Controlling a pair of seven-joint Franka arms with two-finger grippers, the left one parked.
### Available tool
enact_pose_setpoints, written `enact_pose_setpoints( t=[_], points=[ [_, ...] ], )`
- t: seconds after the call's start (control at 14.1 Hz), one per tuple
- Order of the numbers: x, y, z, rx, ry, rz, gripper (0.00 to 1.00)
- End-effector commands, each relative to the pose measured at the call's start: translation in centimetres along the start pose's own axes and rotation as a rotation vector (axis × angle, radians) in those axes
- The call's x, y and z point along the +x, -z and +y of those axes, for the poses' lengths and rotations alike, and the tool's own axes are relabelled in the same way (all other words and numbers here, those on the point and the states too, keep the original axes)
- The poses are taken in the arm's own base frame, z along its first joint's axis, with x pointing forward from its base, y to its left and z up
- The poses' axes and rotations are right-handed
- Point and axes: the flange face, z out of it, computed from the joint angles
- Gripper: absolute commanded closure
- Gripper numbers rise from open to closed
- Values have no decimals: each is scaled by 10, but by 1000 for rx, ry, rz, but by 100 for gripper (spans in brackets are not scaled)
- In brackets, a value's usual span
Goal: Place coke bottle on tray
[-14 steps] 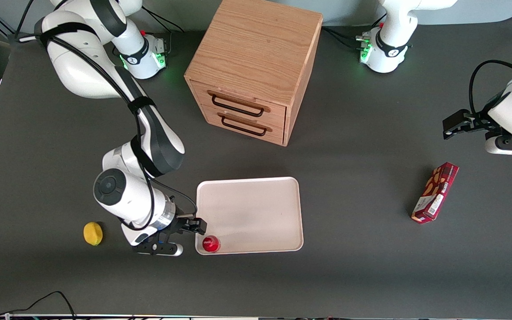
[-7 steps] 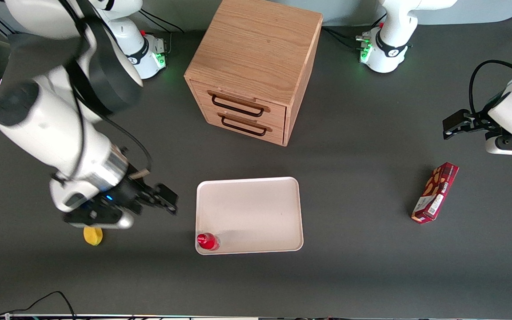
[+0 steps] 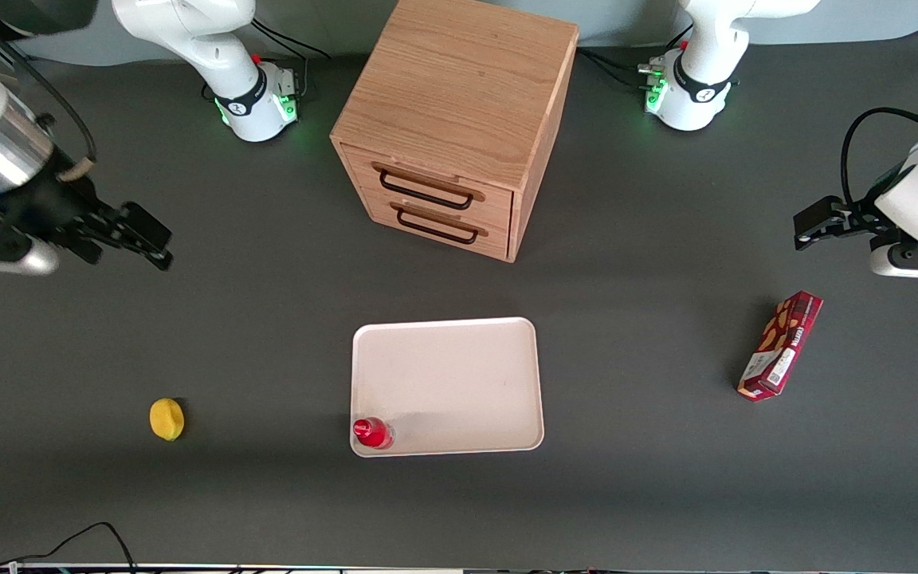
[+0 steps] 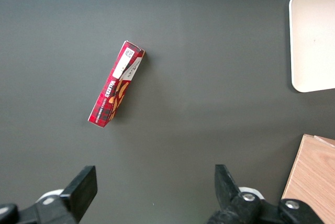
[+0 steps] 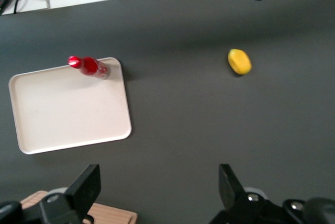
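- one coke bottle (image 3: 372, 433) stands up in a corner of the tray (image 3: 459, 375), the corner nearest the front camera and toward the working arm's end, right by the rim.
- the gripper (image 3: 136, 239) hangs high over the table's working-arm end, well apart from the tray, fingers spread wide and holding nothing.
- the job looks done. the bottle sits so near the rim that a bump to the tray could tip it out.
- only the right wrist view shows the bottle's side; only the front view shows the wooden drawers (image 3: 447, 131) whole; the snack box (image 4: 116, 89) shows best from the left wrist.
- the yellow thing (image 5: 239, 61) lies near the table's front edge.
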Motion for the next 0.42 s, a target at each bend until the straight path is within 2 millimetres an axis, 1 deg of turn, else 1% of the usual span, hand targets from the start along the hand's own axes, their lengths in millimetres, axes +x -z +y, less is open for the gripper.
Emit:
enact_pose_setpoints(
  t=[0.0, 0.07, 0.21, 0.28, 0.35],
  points=[
    [-80, -9, 30, -39, 11, 45, 0],
    [-83, -8, 34, -43, 7, 41, 0],
    [-73, 0, 43, -38, 6, 20, 0],
    [-62, 6, 47, -28, -11, 11, 0],
    [-55, 12, 44, -6, -23, -12, 0]
  ],
)
